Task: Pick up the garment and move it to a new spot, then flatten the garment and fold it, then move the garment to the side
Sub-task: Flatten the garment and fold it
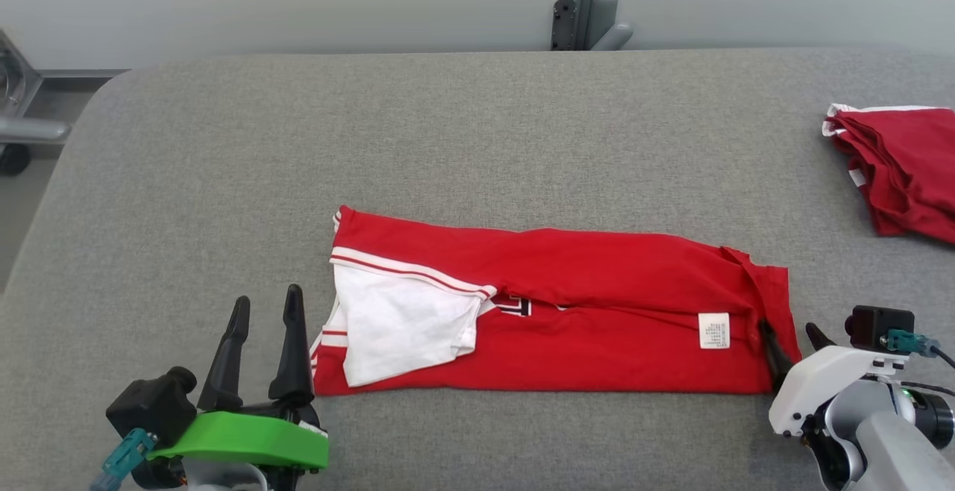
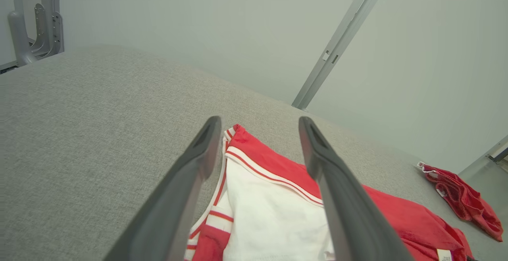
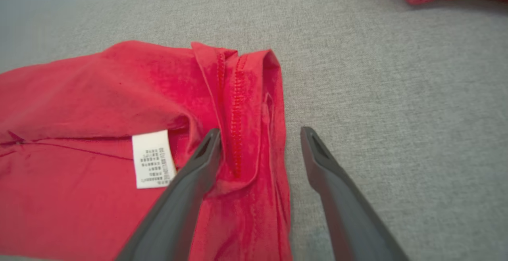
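Observation:
A red garment [image 1: 582,304] with white trim lies folded into a long strip across the middle of the grey table [image 1: 448,140]. Its white inner panel [image 1: 399,327] shows at the left end, and a white label [image 1: 714,330] sits near the right end. My left gripper [image 1: 267,304] stands open just off the garment's left end, nothing between its fingers; the left wrist view shows the white panel [image 2: 270,213] beyond them. My right gripper [image 1: 792,330] is open at the right hem, one finger over the red cloth [image 3: 119,94] and the other over bare table.
A second red garment [image 1: 899,170] lies crumpled at the table's right edge, also in the left wrist view [image 2: 460,197]. A grey metal post [image 1: 586,2] stands behind the table's far edge. Bare grey surface stretches behind and to the left of the folded strip.

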Available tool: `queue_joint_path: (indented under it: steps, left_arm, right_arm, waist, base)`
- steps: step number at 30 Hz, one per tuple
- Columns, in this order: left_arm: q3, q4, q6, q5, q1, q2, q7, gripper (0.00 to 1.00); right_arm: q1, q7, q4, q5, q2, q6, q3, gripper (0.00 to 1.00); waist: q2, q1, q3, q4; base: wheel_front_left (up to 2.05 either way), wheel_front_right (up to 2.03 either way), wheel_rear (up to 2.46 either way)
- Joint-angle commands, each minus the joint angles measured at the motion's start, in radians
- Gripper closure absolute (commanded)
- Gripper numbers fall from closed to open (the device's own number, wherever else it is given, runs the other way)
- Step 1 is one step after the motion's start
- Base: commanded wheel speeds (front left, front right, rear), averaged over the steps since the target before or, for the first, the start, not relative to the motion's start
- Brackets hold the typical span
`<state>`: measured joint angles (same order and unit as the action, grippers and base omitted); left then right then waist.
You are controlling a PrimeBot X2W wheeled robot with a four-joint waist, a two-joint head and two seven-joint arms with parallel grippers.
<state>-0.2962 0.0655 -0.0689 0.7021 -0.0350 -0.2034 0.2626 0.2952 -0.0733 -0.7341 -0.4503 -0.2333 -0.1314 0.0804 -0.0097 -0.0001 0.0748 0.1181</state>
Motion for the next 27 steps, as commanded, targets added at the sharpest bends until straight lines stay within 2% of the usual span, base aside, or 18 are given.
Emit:
queue_joint_path:
  steps: [1, 10, 11, 12, 13, 14, 16, 22, 27]
  left_arm:
    - [0.006, 0.001, 0.006, -0.001, -0.003, 0.001, 0.003, 0.00]
    - [0.019, 0.003, 0.010, -0.001, 0.001, 0.007, 0.003, 0.00]
    - [0.020, 0.003, 0.011, -0.002, 0.001, 0.007, 0.003, 0.00]
    - [0.021, 0.003, 0.011, -0.003, 0.001, 0.008, 0.003, 0.00]
    - [0.022, 0.003, 0.011, -0.004, 0.001, 0.008, 0.003, 0.00]
    - [0.023, 0.004, 0.011, -0.005, 0.001, 0.009, 0.003, 0.00]
    - [0.025, 0.004, 0.009, -0.007, 0.000, 0.010, 0.003, 0.00]
    - [0.034, 0.005, 0.008, -0.009, 0.004, 0.010, 0.003, 0.00]
    - [0.036, 0.000, 0.007, -0.015, 0.013, 0.013, 0.003, 0.00]
  right_arm:
    - [0.012, -0.007, -0.015, -0.008, -0.002, 0.002, -0.003, 0.00]
    - [0.052, 0.013, -0.121, -0.042, 0.036, 0.001, 0.037, 0.00]
    - [0.057, 0.015, -0.125, -0.046, 0.041, 0.001, 0.048, 0.13]
    - [0.062, 0.016, -0.130, -0.052, 0.045, 0.001, 0.057, 0.40]
    - [0.067, 0.016, -0.136, -0.055, 0.047, 0.001, 0.064, 0.56]
    - [0.073, 0.017, -0.143, -0.060, 0.049, 0.001, 0.070, 0.65]
    - [0.085, 0.012, -0.157, -0.067, 0.050, 0.001, 0.077, 1.00]
    - [0.121, -0.009, -0.182, -0.121, 0.035, 0.002, 0.063, 1.00]
    - [0.132, -0.007, -0.156, -0.181, -0.010, 0.002, 0.061, 1.00]
  waist:
    - [0.0097, 0.0001, 0.002, 0.010]
    - [0.0097, 0.0001, 0.009, 0.027]
    - [0.0097, 0.0001, 0.009, 0.027]
    - [0.0097, 0.0001, 0.010, 0.027]
    - [0.0097, 0.0001, 0.010, 0.026]
    - [0.0097, 0.0001, 0.010, 0.026]
    - [0.0097, 0.0001, 0.010, 0.025]
    - [0.0097, 0.0001, 0.007, 0.014]
    - [0.0097, 0.0001, 0.006, -0.012]
  base:
    - [0.00, 0.00, 0.00]
    - [0.00, 0.00, 0.00]
    - [0.00, 0.00, 0.00]
    - [0.00, 0.00, 0.00]
    - [0.00, 0.00, 0.00]
    - [0.00, 0.00, 0.00]
    - [0.00, 0.00, 0.00]
    - [0.00, 0.00, 0.00]
    - [0.00, 0.00, 0.00]
